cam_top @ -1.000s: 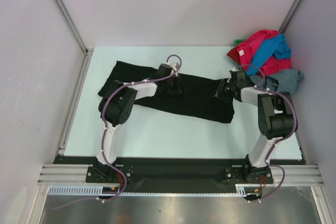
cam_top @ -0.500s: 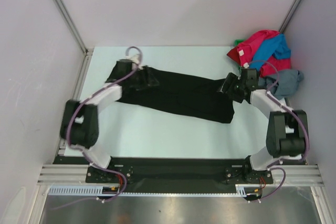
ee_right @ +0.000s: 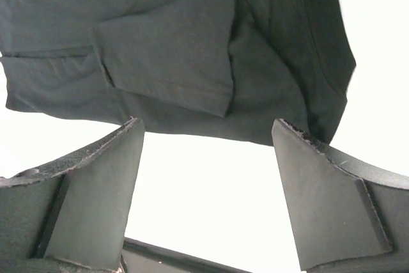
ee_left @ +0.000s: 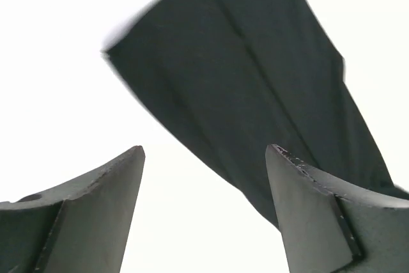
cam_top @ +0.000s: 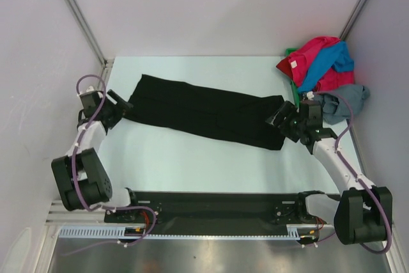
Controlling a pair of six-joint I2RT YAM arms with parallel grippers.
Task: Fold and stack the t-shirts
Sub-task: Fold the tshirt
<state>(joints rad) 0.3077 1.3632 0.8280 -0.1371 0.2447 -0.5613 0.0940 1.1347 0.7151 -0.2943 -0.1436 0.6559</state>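
A black t-shirt point(cam_top: 204, 110) lies folded into a long band, slanting across the table from upper left to lower right. Off its left end my left gripper point(cam_top: 120, 101) stands open and empty; in the left wrist view the black t-shirt point(ee_left: 255, 75) lies ahead of that left gripper point(ee_left: 204, 151), apart from the fingers. My right gripper point(cam_top: 281, 119) is open at the band's right end, holding nothing. The right wrist view has the folded black t-shirt point(ee_right: 172, 49) just beyond the right gripper point(ee_right: 204, 123). Red-pink point(cam_top: 313, 52), bright blue point(cam_top: 329, 61) and grey point(cam_top: 345, 99) t-shirts are heaped at the back right.
White walls with metal corner posts point(cam_top: 80, 17) close in the table on three sides. The heap of shirts sits right behind my right arm point(cam_top: 335, 158). A black base rail point(cam_top: 211, 206) runs along the near edge. A scrap of green point(cam_top: 291, 50) pokes out of the heap.
Both grippers let go of the black t-shirt and opened. The left arm swung out to the left past the shirt's end; the right arm drew back toward the near right.
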